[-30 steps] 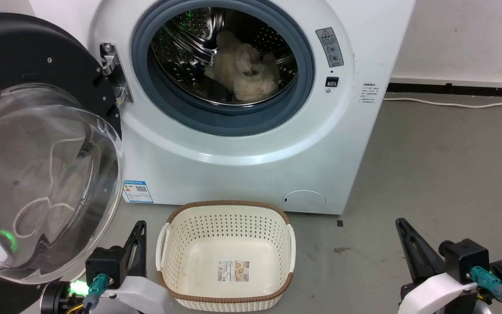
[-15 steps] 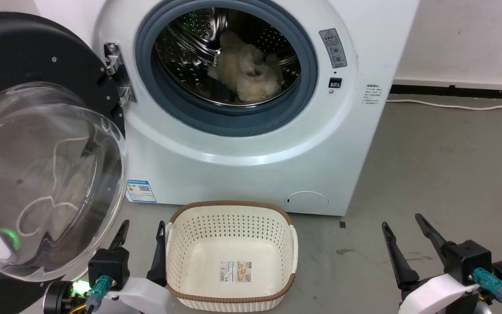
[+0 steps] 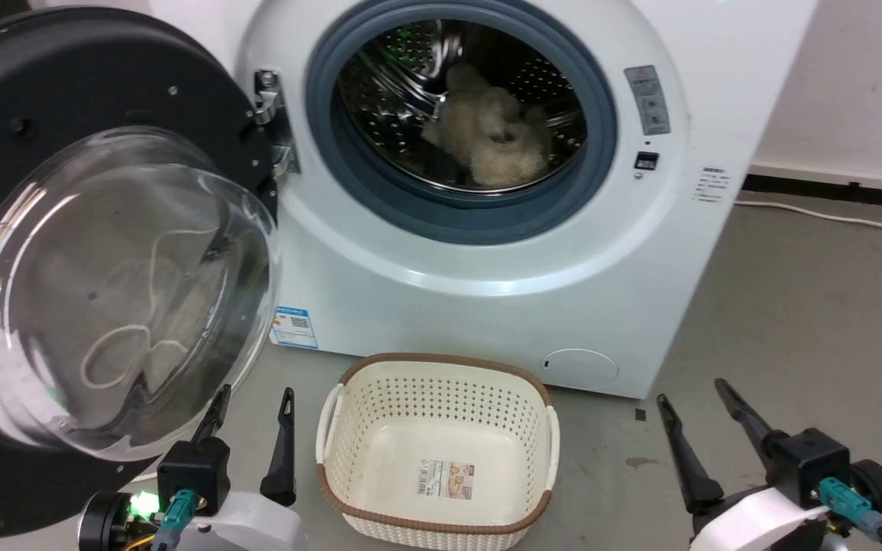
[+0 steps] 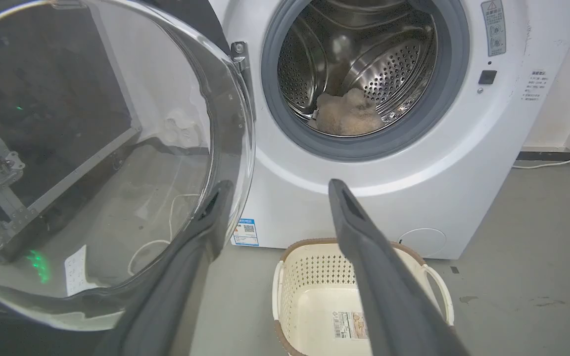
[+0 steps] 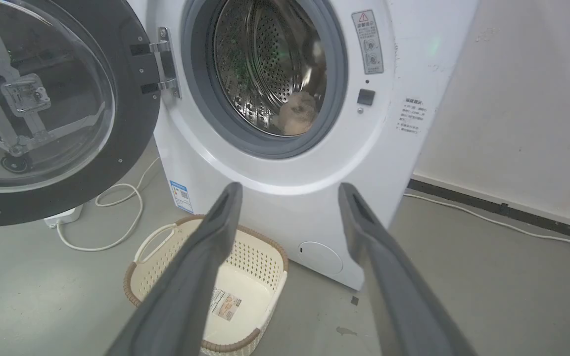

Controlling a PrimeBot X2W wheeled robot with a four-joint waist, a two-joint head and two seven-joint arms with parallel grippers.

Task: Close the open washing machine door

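The washing machine door stands wide open, at 9 o'clock of the washing machine. The left end effector, fingers apart and empty, is nearer: the door lies at its 10 o'clock. The right end effector, likewise apart, is well away.

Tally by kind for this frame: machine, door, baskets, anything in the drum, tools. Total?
Washing machine: 1
Washing machine door, open: 1
Laundry basket, empty: 1
Fluffy beige item in the drum: 1
Tools: 2, left tool and right tool, both open
Total: 6
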